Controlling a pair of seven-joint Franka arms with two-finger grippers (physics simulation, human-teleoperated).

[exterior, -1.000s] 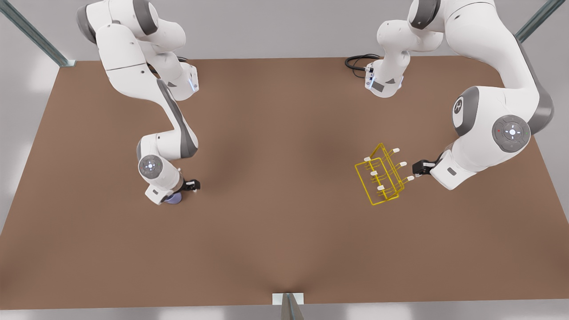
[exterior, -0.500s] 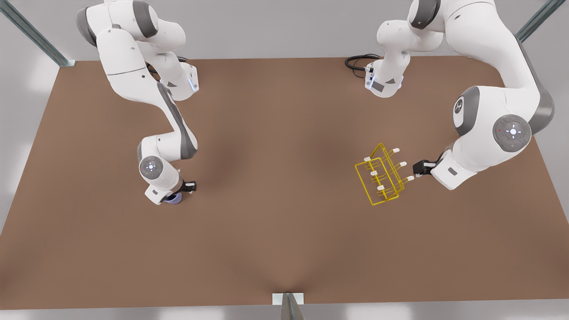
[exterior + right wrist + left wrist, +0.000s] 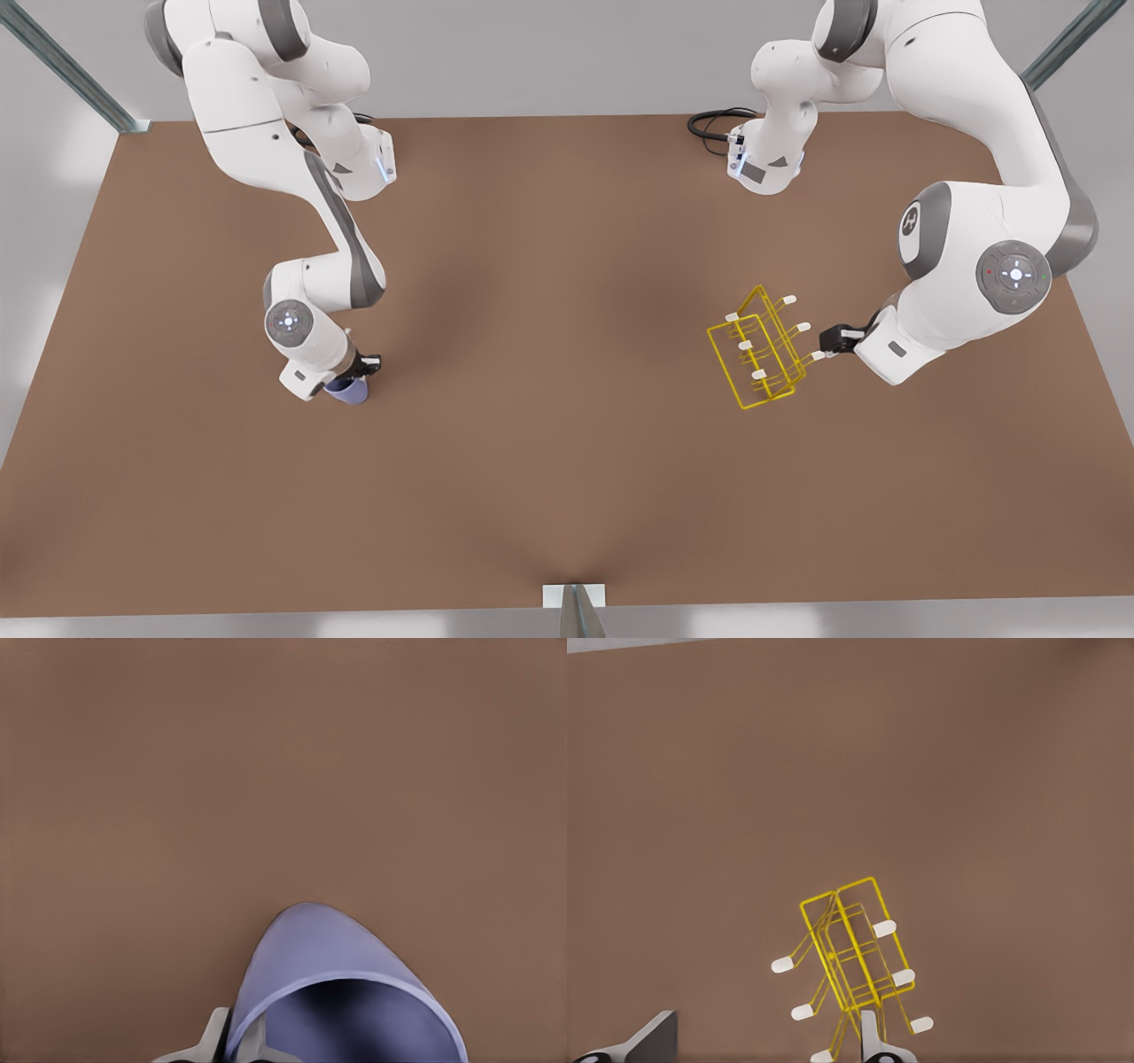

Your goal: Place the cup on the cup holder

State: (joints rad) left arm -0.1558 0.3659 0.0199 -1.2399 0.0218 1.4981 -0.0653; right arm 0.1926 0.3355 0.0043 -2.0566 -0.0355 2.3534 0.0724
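Cup: small lavender-blue tapered plastic cup (image 3: 347,390), grasped by right end effector (image 3: 353,377), counter's 9 o'clock side.
Holder: yellow wire cup holder with white-capped prongs (image 3: 760,347), 3 o'clock side, well apart.
Left end effector (image 3: 831,346): beside holder; fingers open.
Progress: grasp made; carry and placement remain.

Lavender cup (image 3: 347,390) tilted — yellow wire cup holder (image 3: 760,356) well apart

I read the table (image 3: 567,478) as a matt brown board, even in tone, with no gloss. The cup (image 3: 341,992) looks like smooth lavender-blue plastic with a soft satin sheen (darker inside the mouth). The cup holder (image 3: 760,353) I take for thin yellow wire, coated and slightly shiny, its prongs tipped with white matt caps. Arm shells look like glossy white plastic with grey joints. Frame rails at the corners look like brushed metal.
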